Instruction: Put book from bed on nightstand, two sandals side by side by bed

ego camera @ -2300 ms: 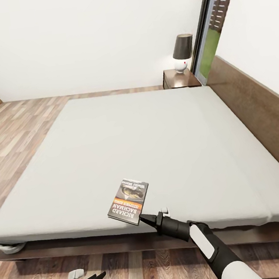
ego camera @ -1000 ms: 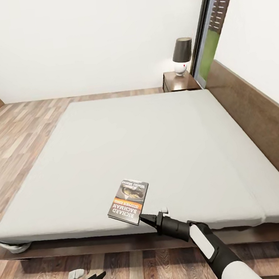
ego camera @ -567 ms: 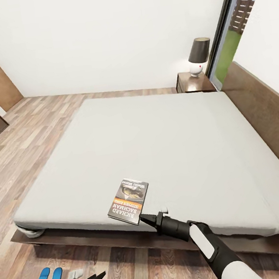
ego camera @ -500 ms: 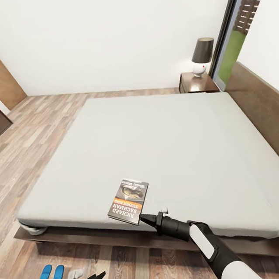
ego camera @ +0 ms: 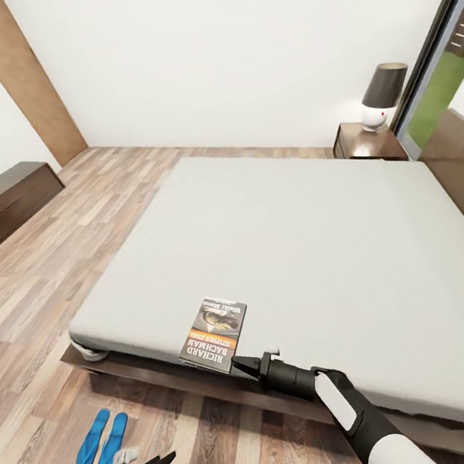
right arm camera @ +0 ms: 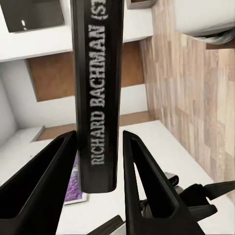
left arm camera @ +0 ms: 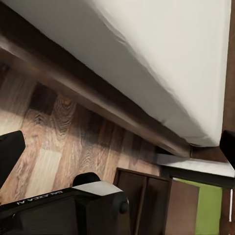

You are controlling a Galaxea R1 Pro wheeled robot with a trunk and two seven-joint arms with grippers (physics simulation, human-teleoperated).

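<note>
the book (ego camera: 215, 334) sits over the bed's (ego camera: 315, 250) near edge, between the right gripper's (ego camera: 238, 365) fingers. the two sandals (ego camera: 103, 443) lie side by side on the floor left of the bed, the nightstand (ego camera: 367, 142) beyond its far corner, a long cabinet (ego camera: 5, 207) far left

Bright, even rendered light, soft shadows, stretched edges.

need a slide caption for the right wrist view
Right gripper clamps the book by its spine, "RICHARD BACHMAN" lettering running between the two black fingers.
</note>
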